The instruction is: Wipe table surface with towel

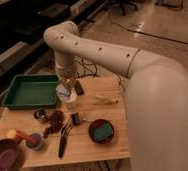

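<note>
A: Where do we have the towel?
B: Just right of the green tray, under our gripper, fingers apparently pinched on it. The table surface lies straight below.

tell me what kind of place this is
Probably a lab or office workspace: polished hard floor, loose cables on it, a wheeled chair base. The gripper hangs over the wooden table beside the green tray.
</note>
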### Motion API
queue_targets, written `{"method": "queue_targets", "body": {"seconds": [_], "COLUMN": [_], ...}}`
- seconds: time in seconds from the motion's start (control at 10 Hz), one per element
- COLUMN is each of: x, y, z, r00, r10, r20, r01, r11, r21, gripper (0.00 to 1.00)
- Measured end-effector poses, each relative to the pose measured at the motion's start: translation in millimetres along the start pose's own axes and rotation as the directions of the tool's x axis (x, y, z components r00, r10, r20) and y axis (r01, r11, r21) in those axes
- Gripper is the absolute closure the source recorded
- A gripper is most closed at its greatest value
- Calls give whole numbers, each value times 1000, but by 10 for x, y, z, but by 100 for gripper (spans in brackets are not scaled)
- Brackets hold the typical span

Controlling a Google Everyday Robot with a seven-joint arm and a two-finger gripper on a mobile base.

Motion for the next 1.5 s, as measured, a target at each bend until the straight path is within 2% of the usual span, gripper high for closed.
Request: {"method": "queue_targets", "body": {"seconds": [0.1, 0.3, 0.4, 0.6, 0.7, 0.8, 0.9, 1.5], "x": [-189, -471, -662, -1106, -1357, -1532, -1614, -1609], "y": [218, 412, 515, 789, 966, 1102, 1154, 1135], "z": [25, 217, 407, 801, 977, 1067, 1114, 1116], "r00": [997, 985, 972, 936, 909, 887, 876, 877], "r10": [63, 152, 206, 311, 373, 416, 434, 433], "r20": [32, 84, 113, 163, 186, 200, 208, 207], "r01": [-64, -155, -211, -319, -384, -429, -448, -447], "r11": [998, 988, 977, 947, 923, 903, 894, 894], "r21": [7, 23, 28, 26, 25, 21, 20, 23], "gripper": [100, 100, 100, 100, 100, 100, 100, 100]}}
